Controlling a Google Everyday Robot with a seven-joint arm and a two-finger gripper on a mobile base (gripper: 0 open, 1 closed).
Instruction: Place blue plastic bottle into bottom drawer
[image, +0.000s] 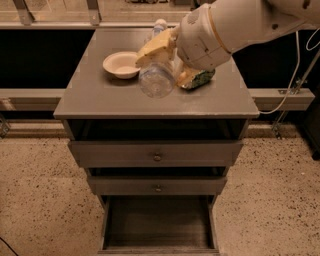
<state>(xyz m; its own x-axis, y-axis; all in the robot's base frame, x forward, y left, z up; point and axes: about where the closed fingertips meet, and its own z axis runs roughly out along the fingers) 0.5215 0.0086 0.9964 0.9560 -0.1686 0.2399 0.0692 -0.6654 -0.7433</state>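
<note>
The blue plastic bottle (157, 79) is a clear, pale bluish bottle with a white cap. It is held tilted above the cabinet top, its base toward the camera and its cap pointing back. My gripper (165, 62) is shut on the bottle's middle, with one yellowish finger (152, 49) across its top. The large white arm (225, 25) comes in from the upper right. The bottom drawer (158, 240) is pulled open at the foot of the grey cabinet, well below and in front of the bottle. Nothing shows inside it.
A white bowl (122, 64) sits on the cabinet top (90, 100) left of the bottle. A crushed green can (201, 79) lies to the right, partly behind the gripper. Two knobbed drawers (157, 156) above the bottom one stand slightly out. The floor is speckled.
</note>
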